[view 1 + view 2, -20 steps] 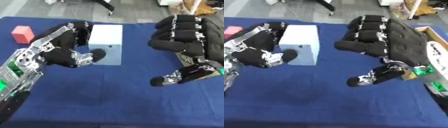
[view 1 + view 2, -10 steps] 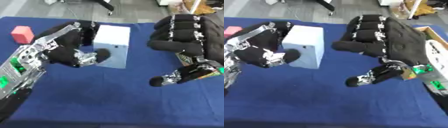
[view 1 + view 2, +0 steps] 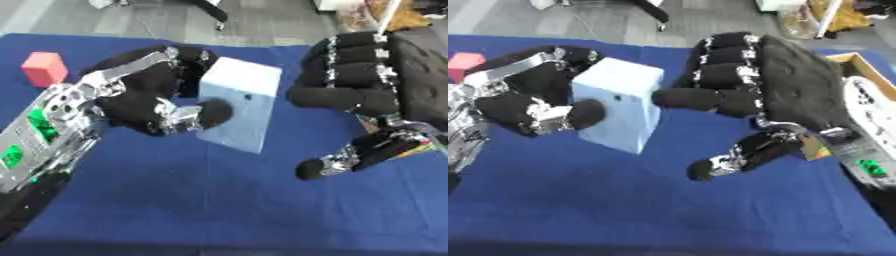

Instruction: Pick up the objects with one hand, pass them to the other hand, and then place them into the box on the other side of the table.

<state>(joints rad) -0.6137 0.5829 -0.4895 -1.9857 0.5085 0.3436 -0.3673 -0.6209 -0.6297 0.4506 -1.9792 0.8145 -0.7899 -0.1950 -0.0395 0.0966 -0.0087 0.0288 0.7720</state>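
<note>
My left hand is shut on a pale blue block, thumb on its front face and fingers behind its left side. The block is tilted and held above the blue table near the middle. My right hand hovers just right of the block, open, fingers bent toward the block's right side and thumb stretched out below. Its fingertips are close to the block; contact cannot be judged. A red cube lies on the cloth at the far left.
A cardboard box shows at the table's right edge, partly hidden behind my right arm. Beyond the far edge of the table is grey floor with chair legs.
My left hand has carried the pale blue block rightward and tilted it, closing the gap to my right hand. The right hand has stayed nearly in place.
</note>
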